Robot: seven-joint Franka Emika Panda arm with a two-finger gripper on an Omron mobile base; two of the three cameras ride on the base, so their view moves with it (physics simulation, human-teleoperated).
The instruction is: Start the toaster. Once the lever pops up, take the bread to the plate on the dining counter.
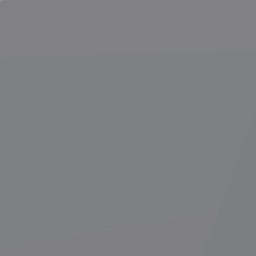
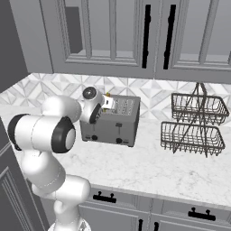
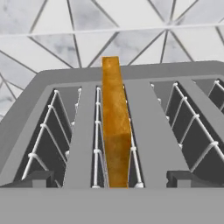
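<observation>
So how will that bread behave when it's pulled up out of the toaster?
The bread is probably stiff: it stands on edge in its slot with its crust above the toaster. Being a thin slice, it is likely light. A hard pinch might crumble it.

surface: white marble counter [image 2: 149, 173] | on it: grey toaster [image 2: 113, 124] at back, two-tier wire basket rack [image 2: 194, 122] to its right

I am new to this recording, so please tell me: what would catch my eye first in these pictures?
First, the bread: a golden-brown slice standing on edge in a slot of the grey toaster, rising above its top. The toaster sits on the marble wall counter against the tiled wall, with a two-tier wire basket to its right. The open gripper hangs over the toaster's top.
</observation>
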